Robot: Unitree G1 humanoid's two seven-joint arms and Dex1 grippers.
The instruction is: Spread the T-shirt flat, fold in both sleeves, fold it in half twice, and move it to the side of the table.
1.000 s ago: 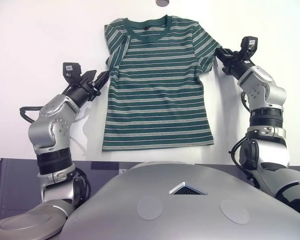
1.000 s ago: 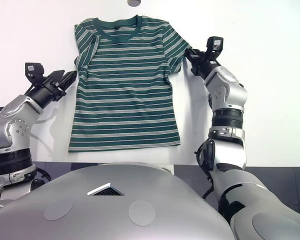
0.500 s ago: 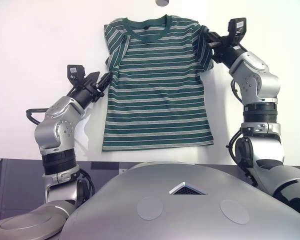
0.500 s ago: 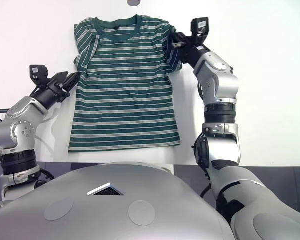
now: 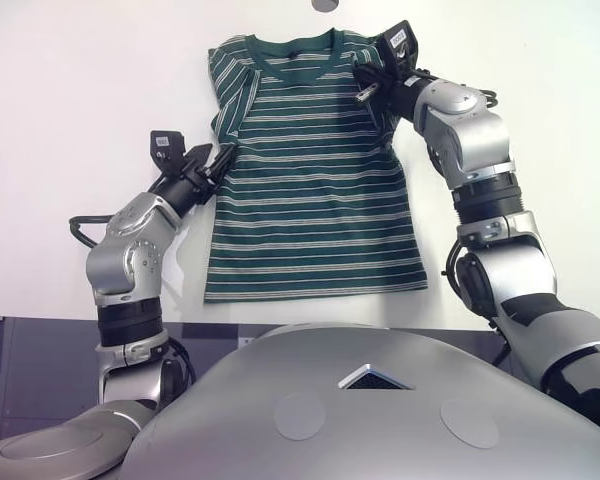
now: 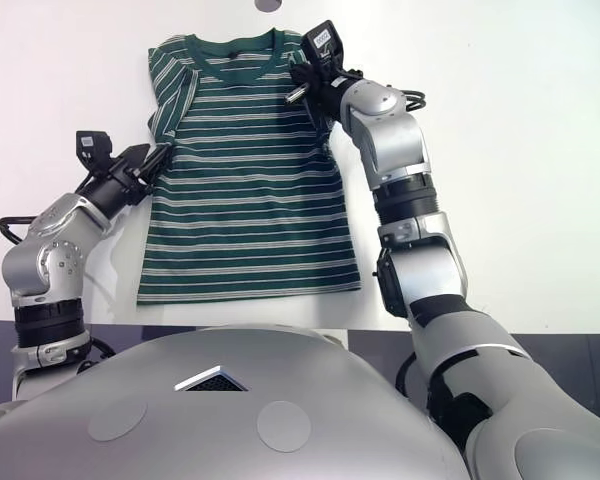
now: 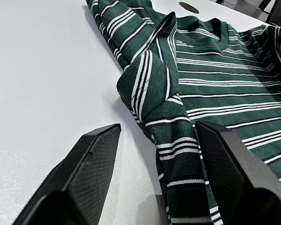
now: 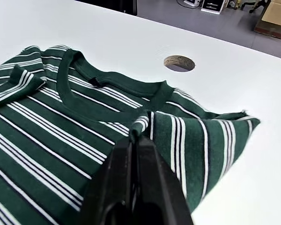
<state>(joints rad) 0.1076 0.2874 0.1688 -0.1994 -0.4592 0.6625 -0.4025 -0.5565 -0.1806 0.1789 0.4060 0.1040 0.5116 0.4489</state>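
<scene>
Ideally the right jaws, pinching the right sleeve, lay it flat on the T-shirt before releasing; left jaws, spread, straddle its left edge.

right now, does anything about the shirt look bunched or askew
Yes. The T-shirt's left sleeve lies crumpled in a raised ridge against the body, not folded flat; the open left gripper straddles the shirt's side edge beside it. The right gripper is shut on the right sleeve, holding it over the chest. No damage shows.
</scene>
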